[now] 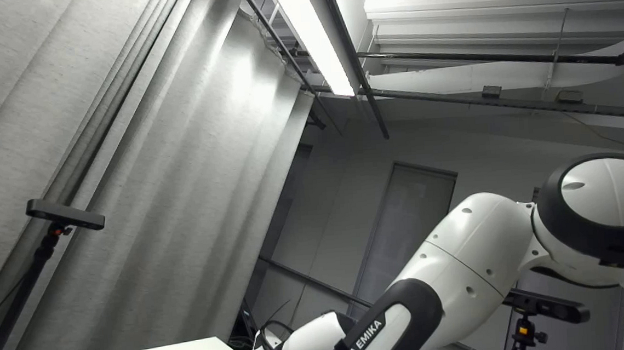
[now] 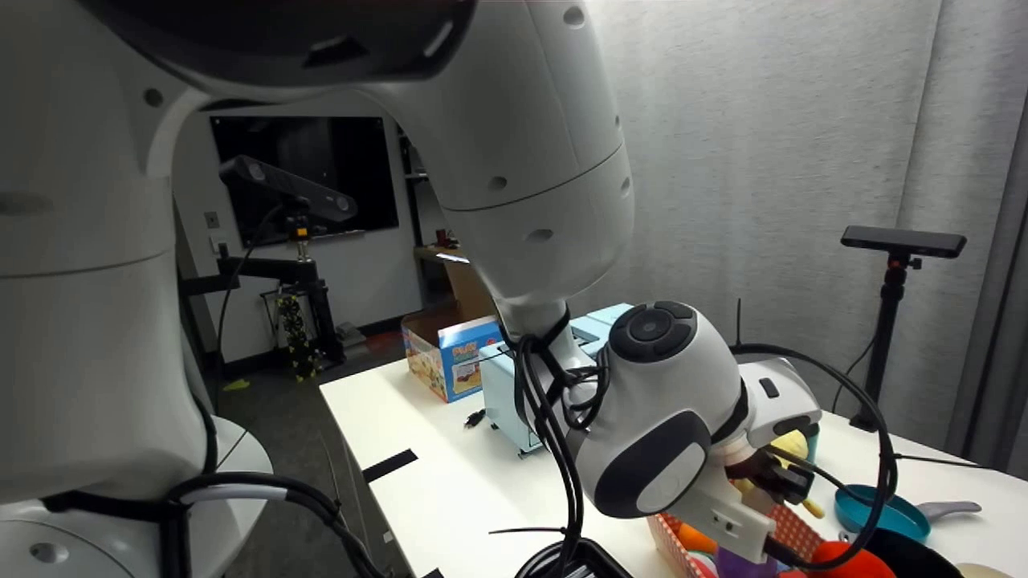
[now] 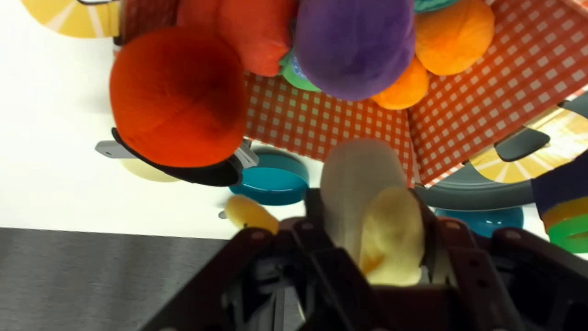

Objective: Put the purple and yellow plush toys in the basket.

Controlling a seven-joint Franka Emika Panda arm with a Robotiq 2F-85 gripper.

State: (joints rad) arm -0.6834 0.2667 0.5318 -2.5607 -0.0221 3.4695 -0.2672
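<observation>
A basket [image 3: 519, 99] with red and white checked cloth shows in the wrist view and partly in an exterior view [image 2: 795, 534]. A purple plush toy [image 3: 353, 46] lies in it among orange and red plush toys; a bit of it shows in an exterior view [image 2: 739, 563]. My gripper [image 3: 367, 197] is opening around a pale yellow plush toy [image 3: 395, 239] with a blurred greyish part. In an exterior view my gripper [image 2: 787, 478] is beyond the basket, above table height. A yellow piece [image 3: 250, 214] shows left of the fingers; I cannot tell if it belongs to the toy between them.
A large red-orange plush [image 3: 179, 96] sits at the basket's side near a black pan [image 3: 209, 174]. A teal pan [image 3: 271, 181] and a grey round dish [image 3: 477, 193] stand beyond the basket. A light blue box [image 2: 506, 393] stands behind the arm.
</observation>
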